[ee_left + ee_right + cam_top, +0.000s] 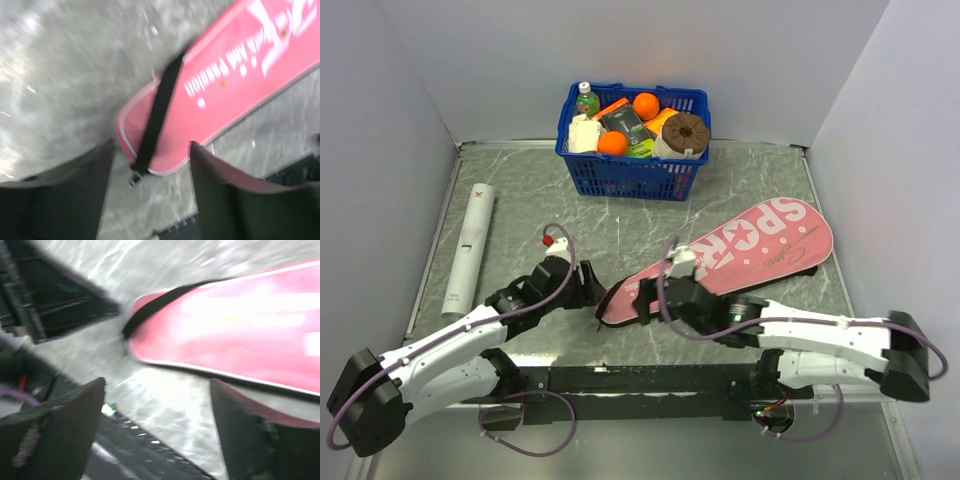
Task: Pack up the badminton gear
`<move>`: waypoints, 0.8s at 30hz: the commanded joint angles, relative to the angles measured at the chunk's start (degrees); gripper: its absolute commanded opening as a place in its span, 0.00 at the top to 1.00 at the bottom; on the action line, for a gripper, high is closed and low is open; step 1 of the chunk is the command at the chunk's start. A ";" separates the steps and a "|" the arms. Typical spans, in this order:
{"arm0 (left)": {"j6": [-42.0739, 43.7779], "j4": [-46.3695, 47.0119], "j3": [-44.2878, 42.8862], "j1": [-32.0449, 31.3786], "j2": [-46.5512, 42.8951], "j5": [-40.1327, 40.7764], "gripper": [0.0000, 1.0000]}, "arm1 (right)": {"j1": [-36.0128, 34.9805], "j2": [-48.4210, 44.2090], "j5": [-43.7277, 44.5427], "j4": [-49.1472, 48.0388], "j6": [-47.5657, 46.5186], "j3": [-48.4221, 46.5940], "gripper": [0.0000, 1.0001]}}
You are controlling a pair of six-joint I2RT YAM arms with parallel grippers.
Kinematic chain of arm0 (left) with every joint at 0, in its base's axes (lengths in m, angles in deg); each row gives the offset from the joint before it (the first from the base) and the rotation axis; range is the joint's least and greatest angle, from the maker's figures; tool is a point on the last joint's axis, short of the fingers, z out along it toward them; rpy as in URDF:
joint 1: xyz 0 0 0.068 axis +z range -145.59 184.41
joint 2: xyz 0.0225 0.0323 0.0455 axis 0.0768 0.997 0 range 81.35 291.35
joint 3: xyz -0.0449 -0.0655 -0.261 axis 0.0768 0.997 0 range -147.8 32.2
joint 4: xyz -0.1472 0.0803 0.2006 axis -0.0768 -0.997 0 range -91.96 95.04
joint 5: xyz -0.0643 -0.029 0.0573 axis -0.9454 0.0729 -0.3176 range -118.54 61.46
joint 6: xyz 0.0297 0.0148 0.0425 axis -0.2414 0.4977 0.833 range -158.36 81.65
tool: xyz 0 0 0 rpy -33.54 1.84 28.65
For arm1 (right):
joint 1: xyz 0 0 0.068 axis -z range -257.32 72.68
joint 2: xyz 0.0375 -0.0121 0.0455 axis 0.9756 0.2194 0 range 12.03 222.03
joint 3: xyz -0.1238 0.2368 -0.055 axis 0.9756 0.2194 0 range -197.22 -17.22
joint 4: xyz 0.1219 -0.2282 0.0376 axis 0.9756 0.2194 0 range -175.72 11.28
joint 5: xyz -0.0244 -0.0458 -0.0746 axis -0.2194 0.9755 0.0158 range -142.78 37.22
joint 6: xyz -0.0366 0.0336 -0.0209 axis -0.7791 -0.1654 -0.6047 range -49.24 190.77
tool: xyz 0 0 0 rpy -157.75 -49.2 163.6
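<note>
Top external view: pink cover (720,262) lies flat on the table (620,225), its narrow handle end toward the arms. The left gripper (588,290) sits just beside that end, the right gripper (645,297) over it. Both are spread and pinch nothing, probably stationed there because the opening is at this end. The tube (468,250) lies well left of the cover; the basket (630,178) stands beyond the cover.

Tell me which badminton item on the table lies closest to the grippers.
The pink SPORT cover: its narrow end lies between the left gripper and right gripper; the white tube lies apart along the left edge.
</note>
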 commanded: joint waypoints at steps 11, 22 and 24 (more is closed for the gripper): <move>12.44 8.53 -14.04 4.72 6.70 6.88 0.03 | 31.42 -13.43 -5.42 9.47 -17.58 -3.05 0.00; 17.63 3.62 -24.33 4.81 9.08 11.88 0.04 | 33.28 -3.13 2.68 13.09 -14.76 -13.43 0.00; 17.80 2.91 -25.82 4.89 9.26 13.47 0.04 | 33.45 -4.44 0.25 11.18 -15.37 -11.60 0.00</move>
